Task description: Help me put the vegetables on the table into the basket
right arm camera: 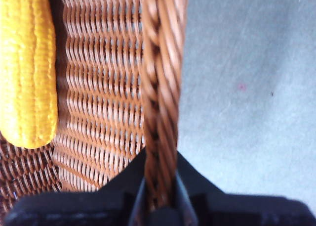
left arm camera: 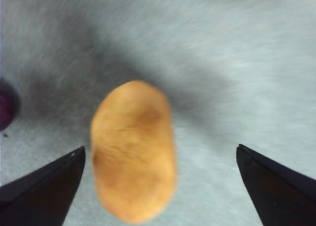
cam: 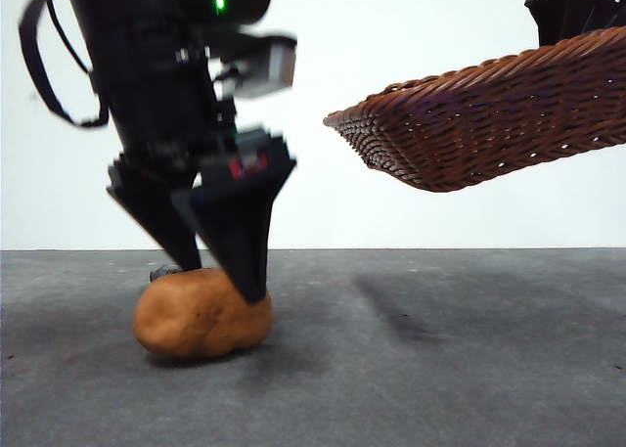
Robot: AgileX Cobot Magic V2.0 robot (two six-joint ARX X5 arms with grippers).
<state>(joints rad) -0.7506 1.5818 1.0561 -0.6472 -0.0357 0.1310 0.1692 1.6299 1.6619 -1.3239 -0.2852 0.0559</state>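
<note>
A: Orange-brown and smooth, the potato (cam: 202, 315) lies on the grey table (cam: 440, 369) at the lower left of the front view. In the left wrist view it fills the middle of the frame, lengthwise between the two black jaws.

B: And the left tool (cam: 217, 276)?

A: Open. It comes down from the upper left of the front view, and its tips straddle the potato: one jaw tip overlaps the potato's top in that view, the other sits just behind it. In the left wrist view the left tool (left arm camera: 160, 154) has its jaws spread wide, with grey table showing between the far jaw and the potato.

B: Where is the basket?

A: The brown wicker basket (cam: 489, 114) hangs in the air at the upper right of the front view, tilted, its low corner pointing toward the middle of the frame, well apart from the potato. The right tool (right arm camera: 160, 186) is clamped on the braided rim, as the right wrist view shows.

B: Anything in it?

A: The yellow corn (right arm camera: 27, 67) lies inside, at the left of the right wrist view. A dark purplish piece (left arm camera: 6, 110) shows at the left edge of the left wrist view, on the table near the potato.
</note>
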